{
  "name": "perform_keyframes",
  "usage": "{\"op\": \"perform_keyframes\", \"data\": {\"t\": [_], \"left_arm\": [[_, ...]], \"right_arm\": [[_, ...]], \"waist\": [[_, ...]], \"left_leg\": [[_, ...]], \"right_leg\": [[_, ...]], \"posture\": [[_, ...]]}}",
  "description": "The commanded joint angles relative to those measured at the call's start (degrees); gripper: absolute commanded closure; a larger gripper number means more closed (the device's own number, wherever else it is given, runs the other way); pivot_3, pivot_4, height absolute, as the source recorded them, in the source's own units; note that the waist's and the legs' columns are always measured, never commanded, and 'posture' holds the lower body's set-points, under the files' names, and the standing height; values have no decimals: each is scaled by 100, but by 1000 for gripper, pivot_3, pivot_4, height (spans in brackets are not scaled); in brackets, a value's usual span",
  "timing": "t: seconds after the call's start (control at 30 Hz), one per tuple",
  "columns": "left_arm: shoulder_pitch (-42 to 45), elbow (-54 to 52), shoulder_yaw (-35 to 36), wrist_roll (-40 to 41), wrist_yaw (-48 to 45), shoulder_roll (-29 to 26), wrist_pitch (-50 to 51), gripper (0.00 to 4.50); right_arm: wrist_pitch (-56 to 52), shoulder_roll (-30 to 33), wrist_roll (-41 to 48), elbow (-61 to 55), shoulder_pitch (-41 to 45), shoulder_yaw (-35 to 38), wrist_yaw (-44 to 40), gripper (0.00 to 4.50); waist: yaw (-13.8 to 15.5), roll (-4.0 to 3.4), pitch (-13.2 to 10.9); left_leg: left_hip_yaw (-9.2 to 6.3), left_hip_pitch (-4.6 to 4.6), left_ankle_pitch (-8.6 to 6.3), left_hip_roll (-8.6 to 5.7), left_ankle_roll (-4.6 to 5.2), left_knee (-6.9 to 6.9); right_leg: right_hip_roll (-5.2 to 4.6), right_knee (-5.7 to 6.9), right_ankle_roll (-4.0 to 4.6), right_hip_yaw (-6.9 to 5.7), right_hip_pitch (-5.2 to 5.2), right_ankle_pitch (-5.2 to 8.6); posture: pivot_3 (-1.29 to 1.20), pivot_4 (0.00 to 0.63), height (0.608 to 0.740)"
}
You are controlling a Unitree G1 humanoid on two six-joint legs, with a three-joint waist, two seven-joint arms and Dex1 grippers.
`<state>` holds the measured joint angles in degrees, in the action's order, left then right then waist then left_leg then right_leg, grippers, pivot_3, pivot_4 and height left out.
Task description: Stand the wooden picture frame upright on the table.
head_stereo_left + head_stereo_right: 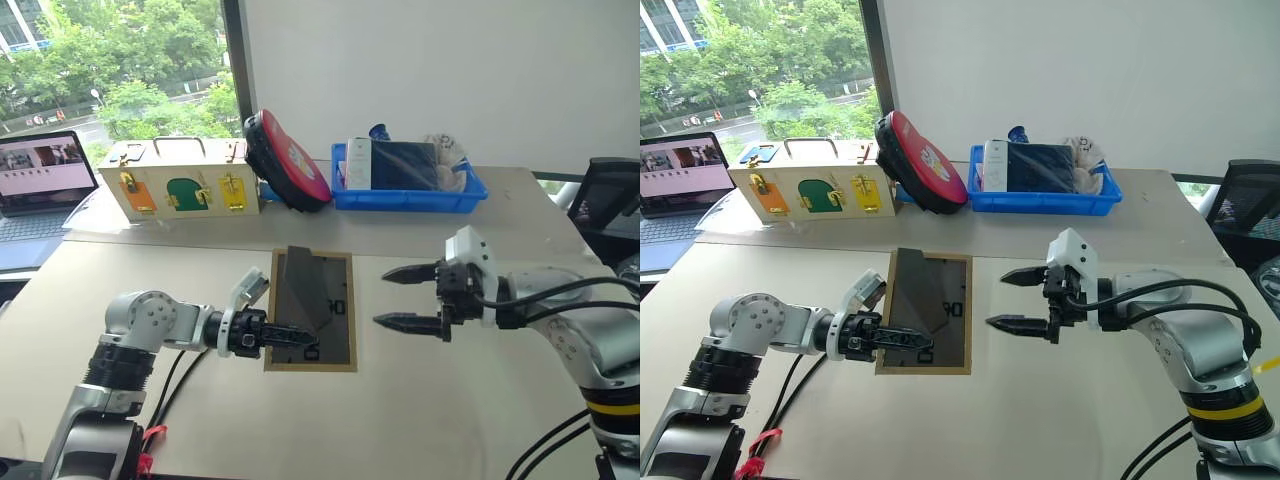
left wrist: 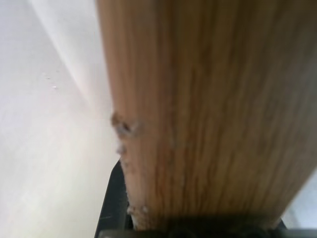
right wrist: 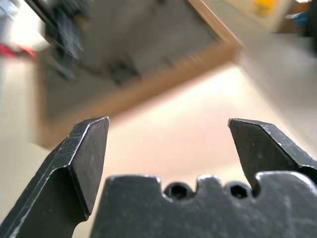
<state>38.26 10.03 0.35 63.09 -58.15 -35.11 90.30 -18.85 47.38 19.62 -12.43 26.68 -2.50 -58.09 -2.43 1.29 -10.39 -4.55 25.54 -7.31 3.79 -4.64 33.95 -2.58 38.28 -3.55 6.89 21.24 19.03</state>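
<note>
The wooden picture frame [image 1: 335, 345] is held tilted above the middle of the table [image 1: 450, 410], its dark back board facing up and its fold-out stand [image 1: 305, 285] raised. My left gripper [image 1: 297, 342] reaches in from the left and is shut on the frame's left rail near the near corner. In the left wrist view that light-wood rail [image 2: 208, 114] sits right between the fingers. My right gripper [image 1: 380, 298] hovers just right of the frame, level and pointing at it, open with nothing in it. The right wrist view shows the frame's rail [image 3: 148, 89] beyond the open right gripper [image 3: 168, 124].
Along the far side stand a cream box with coloured latches [image 1: 180, 180], a red and black round case [image 1: 288, 160] leaning on it, and a blue tray [image 1: 410, 192] of items. A laptop [image 1: 45, 170] sits far left, a black chair [image 1: 612, 200] at right.
</note>
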Motion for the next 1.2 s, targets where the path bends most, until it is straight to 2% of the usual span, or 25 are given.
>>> {"op": "perform_keyframes", "data": {"t": [0.03, 0.13, 0.2, 0.3, 0.4, 0.73, 0.87, 0.97, 1.03, 1.1, 1.13, 1.17, 1.2], "left_arm": [[235, 162, 173, 548, -217, -88, 220, 3808], [338, 411, -8, 666, -174, -157, 220, 3808], [379, 514, -79, 734, -132, -109, 220, 3808], [417, 545, -132, 827, -93, -50, 220, 3808], [329, 210, -67, 576, -29, 35, 166, 3808], [171, -405, -191, 166, -149, 62, -174, 3808], [-6, -608, -326, -61, -293, -25, -460, 3808], [-33, -538, -274, -126, -306, 6, -525, 3808], [-23, -479, -255, -151, -327, 22, -538, 2789], [-50, -494, -251, -268, -342, 51, -749, 2218], [-70, -511, -246, -327, -343, 67, -872, 1750], [-89, -520, -229, -393, -318, 97, -1009, 1427], [-66, -452, -197, -410, -256, 125, -985, 882]], "right_arm": [[3290, 172, -1720, 889, -96, -205, 394, 36], [5696, 141, -3388, 1620, 59, -143, 1923, 36], [6555, -78, -4223, 1783, 139, -95, 2862, 36], [6968, -438, -4821, 1793, 241, -146, 3624, 36], [7121, -644, -5077, 1778, 389, -221, 3941, 36], [7293, -1048, -5496, 1671, 890, -572, 4408, 36], [7337, -994, -5305, 1707, 873, -605, 4340, 951], [7379, -945, -5269, 1693, 894, -579, 4399, 2000], [7378, -942, -5258, 1666, 917, -575, 4425, 2599], [7377, -940, -5265, 1674, 928, -586, 4441, 2832], [7379, -936, -5270, 1681, 930, -590, 4451, 3099], [7381, -933, -5270, 1690, 928, -588, 4460, 3177], [7382, -932, -5277, 1705, 927, -580, 4475, 3193]], "waist": [[-9, 0, 0], [-22, 0, 0], [-21, -1, 0], [-24, -1, 0], [-10, -1, 0], [-12, -1, 0], [-9, -1, 0], [-8, -1, 0], [-9, 1, -1], [-9, 2, -2], [-9, 2, -2], [-13, 2, -2], [-15, 2, -2]], "left_leg": [[2, 0, 0, 0, 0, -1], [2, -1, 1, 1, -1, -5], [2, -2, 4, 0, -7, -6], [1, -5, 9, 0, -15, -6], [-2, -5, 26, 0, -42, -5], [-4, -19, 33, -2, -44, -3], [-4, -20, 33, -1, -44, -4], [-4, -21, 34, -1, -44, -4], [-4, -22, 34, -3, -43, -3], [-5, -22, 34, -2, -43, -3], [-5, -22, 34, -2, -43, -3], [-4, -22, 34, -2, -43, -3], [-5, -23, 34, -2, -43, -3]], "right_leg": [[-1, 0, -3, 2, 0, 2], [0, 1, 13, 2, 0, -8], [-1, 4, 14, 3, 2, -8], [0, 19, 14, 3, 3, -8], [0, 36, 15, 3, 5, -8], [0, 61, 17, 4, 2, -9], [0, 62, 18, 4, 0, -9], [0, 62, 18, 4, -1, -9], [-1, 62, 18, 5, -1, -9], [0, 62, 18, 4, -1, -9], [0, 63, 18, 4, -1, -9], [0, 63, 18, 4, -1, -9], [0, 63, 19, 4, -1, -9]], "posture": [[0, 150, 735], [0, 150, 735], [0, 150, 735], [0, 150, 735], [0, 150, 735], [0, 150, 735], [0, 150, 735], [0, 150, 735], [0, 150, 735], [0, 150, 735], [0, 150, 735], [0, 150, 735], [0, 150, 735]]}}
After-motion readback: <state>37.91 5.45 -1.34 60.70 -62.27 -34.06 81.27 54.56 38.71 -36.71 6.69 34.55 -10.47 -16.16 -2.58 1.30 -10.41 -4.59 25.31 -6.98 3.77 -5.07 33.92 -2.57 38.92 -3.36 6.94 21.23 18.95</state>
